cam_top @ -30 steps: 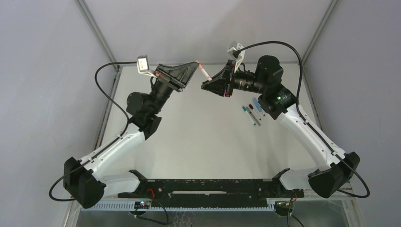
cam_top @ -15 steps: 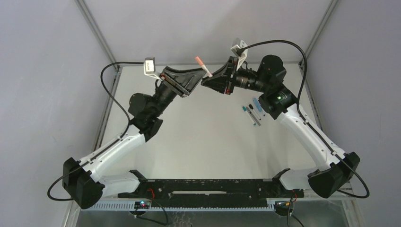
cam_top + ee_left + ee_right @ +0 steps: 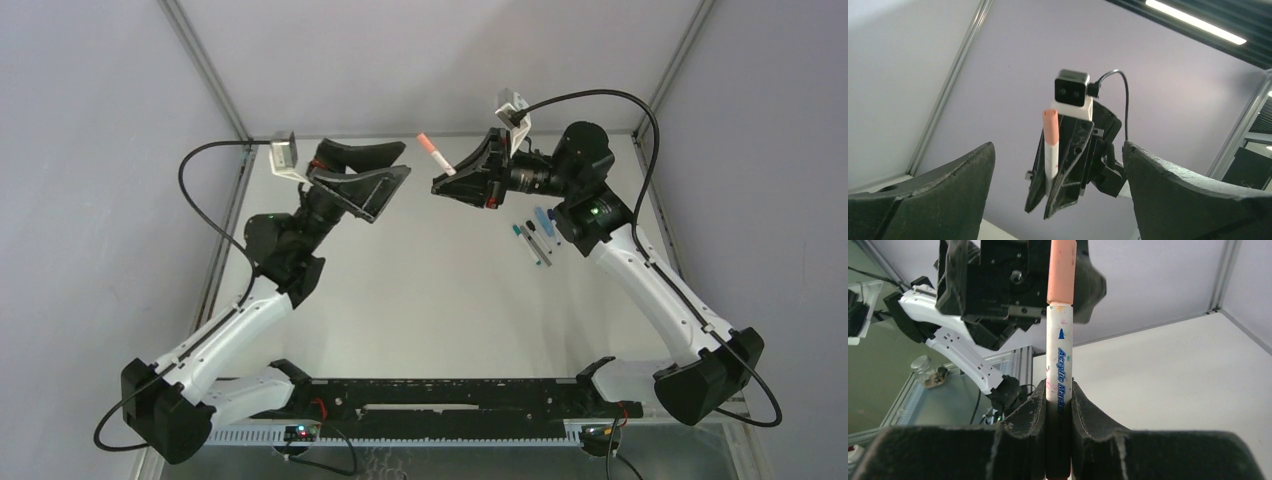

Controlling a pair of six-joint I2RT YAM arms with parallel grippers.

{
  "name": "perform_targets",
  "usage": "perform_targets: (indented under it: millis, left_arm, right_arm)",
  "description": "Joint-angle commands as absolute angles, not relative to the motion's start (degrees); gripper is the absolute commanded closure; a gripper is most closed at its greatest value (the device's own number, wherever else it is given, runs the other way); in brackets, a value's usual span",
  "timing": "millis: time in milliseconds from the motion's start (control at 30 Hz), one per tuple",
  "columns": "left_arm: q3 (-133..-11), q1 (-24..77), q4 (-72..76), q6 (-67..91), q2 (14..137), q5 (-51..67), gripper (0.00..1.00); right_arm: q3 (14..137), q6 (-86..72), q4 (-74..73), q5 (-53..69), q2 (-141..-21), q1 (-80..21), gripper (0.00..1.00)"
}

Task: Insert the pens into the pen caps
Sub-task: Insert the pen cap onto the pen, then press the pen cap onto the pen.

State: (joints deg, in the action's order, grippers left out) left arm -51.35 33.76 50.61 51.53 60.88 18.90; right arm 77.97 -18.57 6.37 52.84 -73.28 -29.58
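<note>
Top view: the left jaws, closed a second ago around the capped end of the thin white plastic marker pen (image 3: 440, 161), now stand spread as wide as they go and hold nothing. The left arm (image 3: 262, 290) has drawn back only slightly, a short way from the pen. The right jaws keep the pen raised above the pale grey tabletop (image 3: 420, 290), slanting up and away, with the short salmon-pink plastic cap (image 3: 424, 139) on its far end. A small cluster of other thin pens and caps (image 3: 532, 238) lies on the tabletop near the right arm (too small here to sort one from another).

Left wrist view: the two dark fingers frame the edges with only air between them. Beyond them the pen stands upright in the right jaws, cap on top.

Right wrist view: the right jaws are nearly closed, pinching the lower barrel just below its blue "Acrylic Marker" print. The cap meets the barrel with no gap showing, so this pen looks finished and ready to be set down.
</note>
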Motion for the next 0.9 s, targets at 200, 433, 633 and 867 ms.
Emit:
perform_targets:
  millis: [200,433,633,867]
  left_arm:
    - [-58.8,30.32,56.02,59.78,64.12,24.02,0.02]
    - [-61.69,30.32,56.69,62.36,67.1,23.63,0.2]
    - [-63.07,30.53,56.43,63.52,68.54,24.08,0.36]
    - [-63.41,31.36,55.32,62.4,68.8,24.02,0.41]
  right_arm:
    - [76.74,-20.5,10.57,58.9,-71.36,-29.52,1.0]
    - [76.51,-19.22,8.47,58.72,-71.7,-30.43,1.0]
    - [76.56,-19.14,8.7,57.75,-72.61,-31.38,1.0]
    - [76.6,-19.87,9.09,56.06,-73.45,-31.86,1.0]
